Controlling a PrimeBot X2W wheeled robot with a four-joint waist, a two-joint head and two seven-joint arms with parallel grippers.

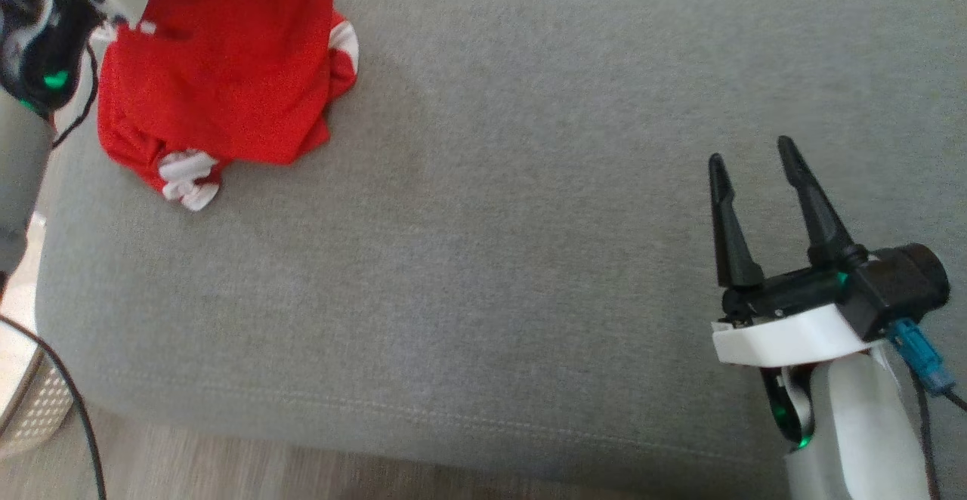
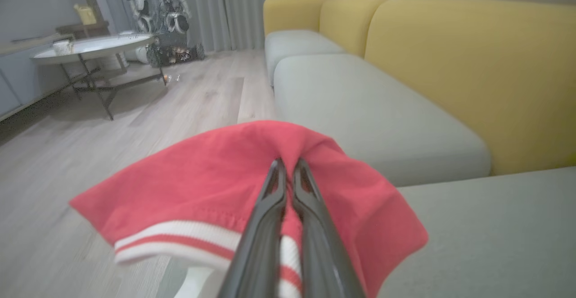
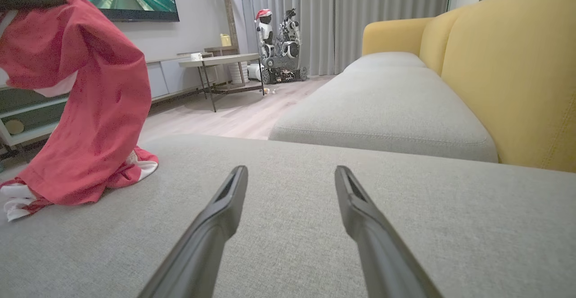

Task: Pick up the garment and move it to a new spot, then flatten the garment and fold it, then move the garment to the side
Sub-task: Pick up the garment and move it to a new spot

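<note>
- Left hand (image 2: 288,166) is clamped on the red garment (image 1: 219,69), whose top is held up and whose lower folds rest far left on the grey sofa seat (image 1: 529,220).
- Right hand (image 1: 749,151) is at near right, its fingers apart.

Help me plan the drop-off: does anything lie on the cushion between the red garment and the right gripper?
Nothing visible. The left gripper is shut on the garment, and bare cushion runs from it to the open right gripper.

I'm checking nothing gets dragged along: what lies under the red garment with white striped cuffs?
The red garment hangs from the shut left gripper, its bunched lower end resting on the grey fabric sofa cushion. The patch beneath that heap is covered, so unseen.
</note>
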